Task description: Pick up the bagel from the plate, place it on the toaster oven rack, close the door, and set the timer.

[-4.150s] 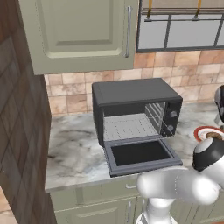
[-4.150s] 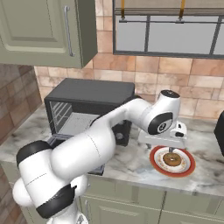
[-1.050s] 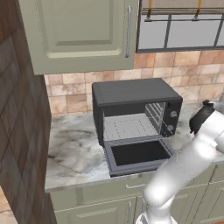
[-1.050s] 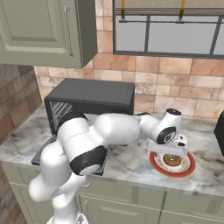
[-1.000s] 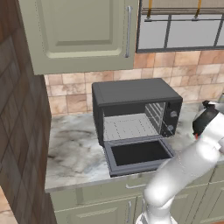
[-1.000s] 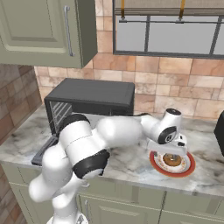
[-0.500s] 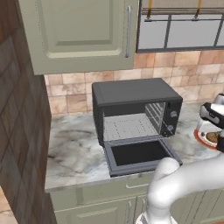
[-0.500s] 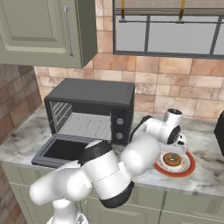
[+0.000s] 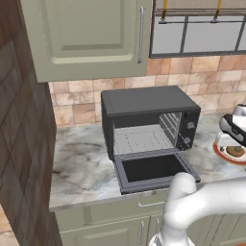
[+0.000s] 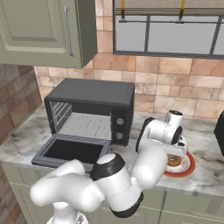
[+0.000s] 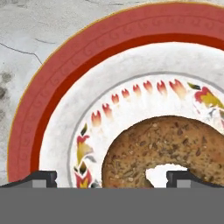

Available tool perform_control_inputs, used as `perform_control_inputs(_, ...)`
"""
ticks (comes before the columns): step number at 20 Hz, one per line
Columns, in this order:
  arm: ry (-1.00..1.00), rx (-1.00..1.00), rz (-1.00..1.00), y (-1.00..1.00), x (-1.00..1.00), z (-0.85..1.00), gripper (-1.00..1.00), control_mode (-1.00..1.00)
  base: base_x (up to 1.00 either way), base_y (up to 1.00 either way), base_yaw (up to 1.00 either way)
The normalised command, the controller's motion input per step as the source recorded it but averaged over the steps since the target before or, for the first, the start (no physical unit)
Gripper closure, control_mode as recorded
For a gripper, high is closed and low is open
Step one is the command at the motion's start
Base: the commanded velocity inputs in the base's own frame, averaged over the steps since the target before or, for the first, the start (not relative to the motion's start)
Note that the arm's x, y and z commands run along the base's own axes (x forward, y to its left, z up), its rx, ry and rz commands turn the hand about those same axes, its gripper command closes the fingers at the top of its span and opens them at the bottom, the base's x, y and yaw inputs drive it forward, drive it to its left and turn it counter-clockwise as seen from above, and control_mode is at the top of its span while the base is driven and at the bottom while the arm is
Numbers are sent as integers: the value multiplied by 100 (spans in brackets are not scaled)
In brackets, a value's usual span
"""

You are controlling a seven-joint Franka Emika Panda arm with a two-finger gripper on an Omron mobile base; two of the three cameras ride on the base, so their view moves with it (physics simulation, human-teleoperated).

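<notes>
The bagel [image 11: 168, 146], golden-brown and seeded, lies on the plate [image 11: 57, 100], white with a red-orange rim, on the marble counter right of the oven. My gripper [image 11: 111, 178] hangs just above it, open: one fingertip [image 11: 43, 177] stands over the plate's white part, the other [image 11: 179, 176] by the bagel's hole. From the side, the gripper [image 10: 176, 152] stands over the plate [image 10: 187, 168] and bagel [image 10: 174, 161]. The door [image 9: 153, 169] lies folded down flat, and the toaster oven rack [image 9: 139, 139] shows bare inside.
The black toaster oven [image 9: 144, 101] has knobs [image 9: 189, 126] on its right front. Grey-green cabinets [image 9: 91, 38] hang above it. A dark thing [image 10: 220, 131] stands at the counter's far right. My white arm [image 10: 109, 179] arches over the counter's front edge.
The hand has sunk closer to the plate, with the jaws still wide. The arm's elbow has swung down and forward over the counter's front edge.
</notes>
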Motion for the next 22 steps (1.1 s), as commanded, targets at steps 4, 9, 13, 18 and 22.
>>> perform_control_inputs(4,5,0,0,0,0,-27,-100,-100,0,0,0)
perform_control_inputs(9,8,1,0,0,0,-46,-100,-100,0,0,0)
perform_control_inputs(13,7,1,0,0,0,-39,100,-100,0,0,0)
perform_control_inputs(18,10,2,0,-11,-2,-49,100,-100,0,0,0)
perform_control_inputs(22,1,4,0,-2,-16,-11,100,-100,0,0,0)
